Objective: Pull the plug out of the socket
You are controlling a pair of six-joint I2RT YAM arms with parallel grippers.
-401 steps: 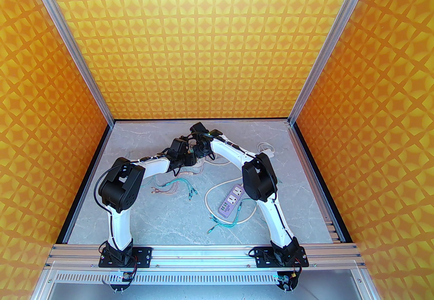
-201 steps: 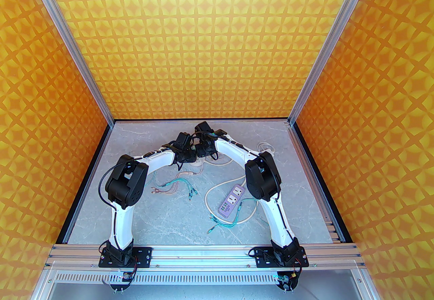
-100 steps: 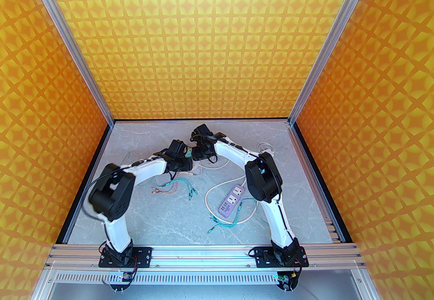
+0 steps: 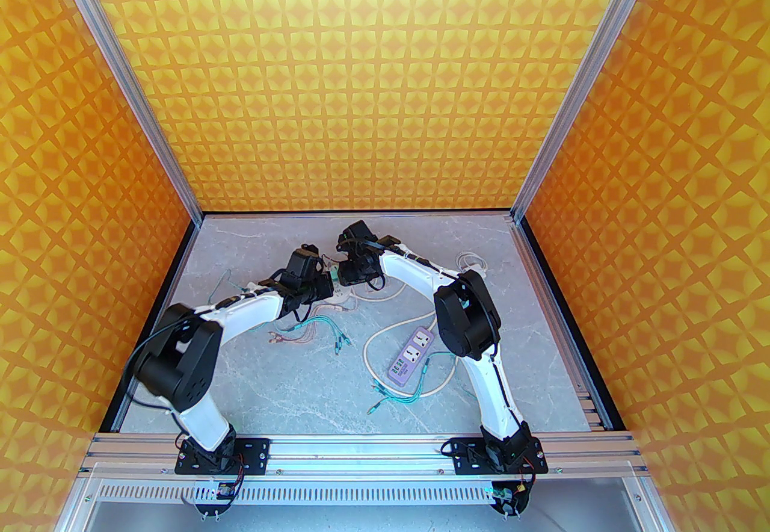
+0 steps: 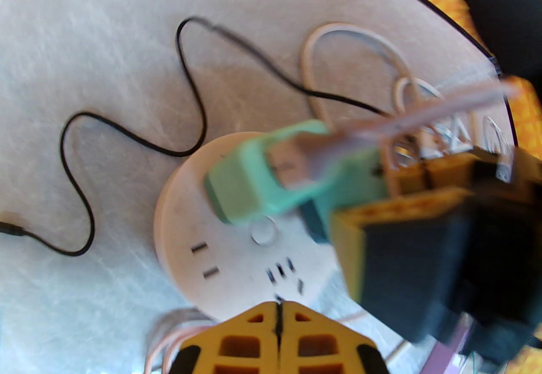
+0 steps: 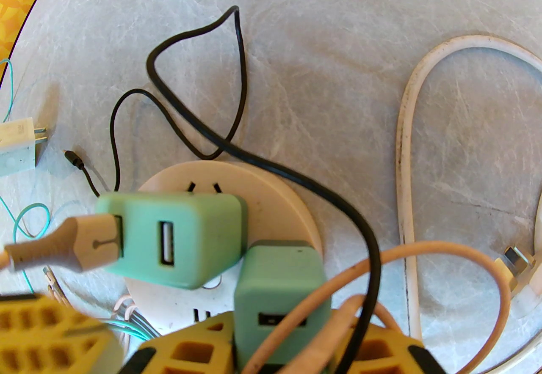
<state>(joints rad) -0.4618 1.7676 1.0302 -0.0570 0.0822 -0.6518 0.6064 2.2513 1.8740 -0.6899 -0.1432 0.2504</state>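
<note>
A round white socket lies on the grey table with two green plugs on its top face. My right gripper is shut on the nearer green plug, one yellow finger on each side; its prongs are hidden. The other green plug carries a pink USB cable and stands beside it. In the left wrist view the socket lies below my left gripper, which is shut with nothing in it, just off the socket's rim. From above, both wrists meet over the socket.
A thin black cable loops across the socket and down beside the held plug. A thick white cord curves on the right. A small grey adapter lies at left. A purple power strip and teal and pink cable bundles lie nearer the bases.
The left arm's elbow has swung out to the left and down, and its wrist has drawn slightly left of the socket. The right arm has hardly moved.
</note>
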